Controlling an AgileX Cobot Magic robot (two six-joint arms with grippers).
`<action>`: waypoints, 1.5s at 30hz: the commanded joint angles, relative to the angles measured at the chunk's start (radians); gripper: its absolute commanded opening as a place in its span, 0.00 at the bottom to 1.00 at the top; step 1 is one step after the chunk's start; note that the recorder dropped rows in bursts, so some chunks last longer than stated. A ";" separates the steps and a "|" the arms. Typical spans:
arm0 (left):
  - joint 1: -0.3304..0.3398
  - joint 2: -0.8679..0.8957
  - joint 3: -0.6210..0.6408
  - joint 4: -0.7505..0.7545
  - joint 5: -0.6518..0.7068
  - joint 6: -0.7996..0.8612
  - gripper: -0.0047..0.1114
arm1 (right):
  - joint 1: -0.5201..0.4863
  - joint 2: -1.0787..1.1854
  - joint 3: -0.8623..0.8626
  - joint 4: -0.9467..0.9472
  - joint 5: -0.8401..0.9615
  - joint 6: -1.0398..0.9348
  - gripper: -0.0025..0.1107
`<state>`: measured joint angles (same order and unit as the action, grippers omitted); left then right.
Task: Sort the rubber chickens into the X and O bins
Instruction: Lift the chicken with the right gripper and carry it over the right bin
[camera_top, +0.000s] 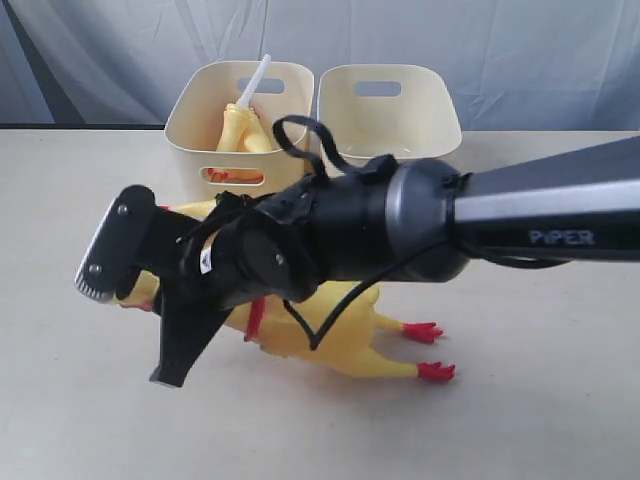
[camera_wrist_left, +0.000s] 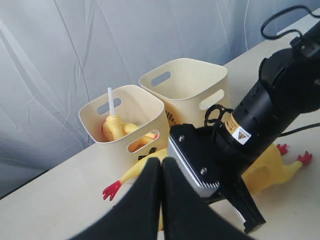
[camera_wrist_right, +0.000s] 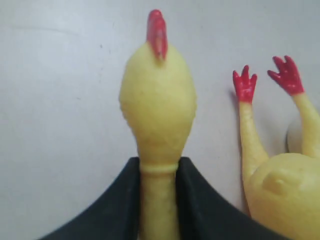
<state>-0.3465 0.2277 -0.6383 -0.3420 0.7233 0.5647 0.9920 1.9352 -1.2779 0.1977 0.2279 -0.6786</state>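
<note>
My right gripper (camera_wrist_right: 159, 165) is shut on the neck of a yellow rubber chicken; its head (camera_wrist_right: 157, 105) and red comb stick out past the fingertips, above the table. In the exterior view the right gripper (camera_top: 168, 372) reaches across to the left over a large chicken (camera_top: 350, 340) lying on the table. A second lying chicken (camera_wrist_right: 280, 185) shows red feet beside the held one. A small chicken with a white tube (camera_top: 240, 125) sits in the left cream bin (camera_top: 195, 95), which bears a partly hidden X (camera_wrist_left: 148, 154). The other bin (camera_top: 440, 115) looks empty. My left gripper (camera_wrist_left: 161, 172) is shut on nothing.
The two bins stand side by side at the table's far edge against a grey curtain. The right arm's black body (camera_top: 380, 225) and its cable block much of the middle of the exterior view. A chicken with red feet (camera_wrist_left: 111, 190) lies by the X bin.
</note>
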 joint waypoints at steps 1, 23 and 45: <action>0.004 -0.007 0.006 0.003 -0.009 -0.004 0.04 | -0.002 -0.118 -0.004 0.088 0.009 0.003 0.01; 0.004 -0.007 0.006 0.003 -0.009 -0.004 0.04 | -0.139 -0.574 -0.002 0.100 0.184 0.245 0.01; 0.004 -0.007 0.006 0.003 -0.009 -0.004 0.04 | -0.569 -0.897 -0.002 0.100 0.020 0.428 0.01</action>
<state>-0.3465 0.2277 -0.6383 -0.3405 0.7233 0.5647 0.4776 1.0415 -1.2779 0.2969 0.3268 -0.3077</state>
